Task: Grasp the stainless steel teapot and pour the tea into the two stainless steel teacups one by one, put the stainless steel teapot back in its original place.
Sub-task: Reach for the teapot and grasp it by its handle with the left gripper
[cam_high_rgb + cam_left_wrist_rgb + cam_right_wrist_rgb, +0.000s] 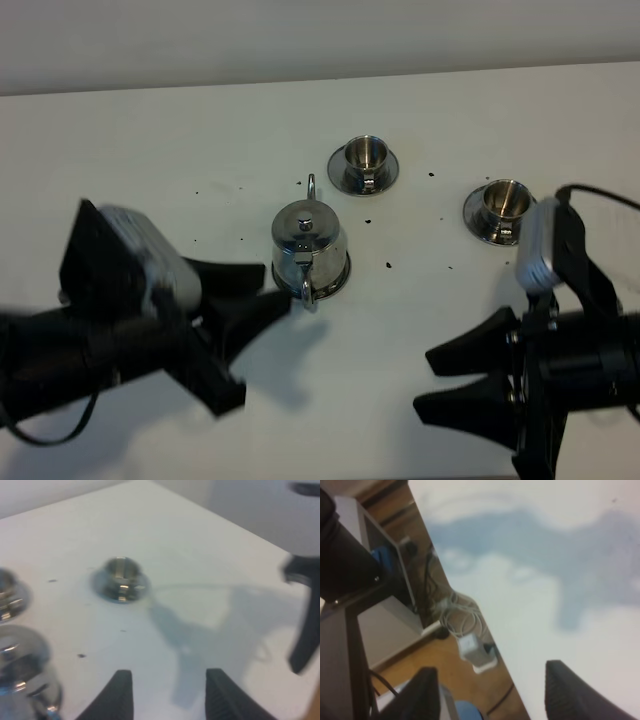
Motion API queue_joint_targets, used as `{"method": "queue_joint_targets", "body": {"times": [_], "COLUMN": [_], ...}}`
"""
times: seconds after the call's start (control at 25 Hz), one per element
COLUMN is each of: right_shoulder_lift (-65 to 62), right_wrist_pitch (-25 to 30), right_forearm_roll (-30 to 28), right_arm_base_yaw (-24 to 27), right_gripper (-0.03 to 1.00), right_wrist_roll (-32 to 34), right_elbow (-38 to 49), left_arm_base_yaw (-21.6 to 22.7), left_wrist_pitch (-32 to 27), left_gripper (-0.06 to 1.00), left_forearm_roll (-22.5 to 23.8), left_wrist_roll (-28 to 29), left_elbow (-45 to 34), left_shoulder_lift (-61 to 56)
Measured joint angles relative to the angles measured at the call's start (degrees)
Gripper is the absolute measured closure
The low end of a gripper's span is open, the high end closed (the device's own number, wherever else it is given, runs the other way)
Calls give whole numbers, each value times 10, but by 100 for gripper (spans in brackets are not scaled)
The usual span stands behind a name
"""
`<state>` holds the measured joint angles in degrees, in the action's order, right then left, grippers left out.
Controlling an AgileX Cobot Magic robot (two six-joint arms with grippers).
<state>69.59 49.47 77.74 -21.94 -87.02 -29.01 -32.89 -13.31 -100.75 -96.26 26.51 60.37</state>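
Near edge, right side: right gripper [425, 380], jaws spread, nothing between them. Its wrist view shows only the table [150, 150] edge and cables [460, 612] on the floor below. You can leave it parked.

Left gripper [169, 679]: jaws spread, empty.

Teapot [308, 245]: upright mid-table, lid on. Handle [308, 292] is turned toward the near edge and the spout [311, 185] points away. The handle sits well below the left jaws, outside the gap, not between them.

Beyond the teapot: middle cup [365, 155] just behind it, right cup [505, 200] off to the side, each on a saucer [338, 172]. Dark specks [388, 265] lie scattered around them.

Judgement: the step in hand is the first, reaching for the teapot. Nothing is lifted or poured yet.

Next move: you need to shift the left jaws down and toward the far side so the handle loop falls between them, then close. The handle looks thin and slick, so come in square or the teapot may swing in the grip.
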Motion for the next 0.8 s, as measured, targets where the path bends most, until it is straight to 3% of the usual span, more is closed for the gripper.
{"method": "queue_joint_targets", "body": {"times": [0.16,0.32,0.48,0.64,0.8], "right_shoulder_lift": [-1,-36,-107,-198,-290], "right_wrist_pitch": [1,11,56,128,187], "right_forearm_roll": [-125,-298,-470,-611,-693], "right_arm_base_yaw": [0,0,0,0,0], "right_gripper": [51,53,56,57,57], "right_wrist_roll": [173,396,595,733,823], "right_elbow": [-71,-136,-167,-168,-167], "left_arm_base_yaw": [0,0,0,0,0], "left_wrist_pitch": [60,84,102,122,158], "left_gripper": [57,57,57,57,57], "left_forearm_roll": [43,106,151,161,162], "left_wrist_roll": [84,144,177,185,185], "left_elbow": [28,53,78,104,116], "left_shoulder_lift": [0,0,0,1,1]}}
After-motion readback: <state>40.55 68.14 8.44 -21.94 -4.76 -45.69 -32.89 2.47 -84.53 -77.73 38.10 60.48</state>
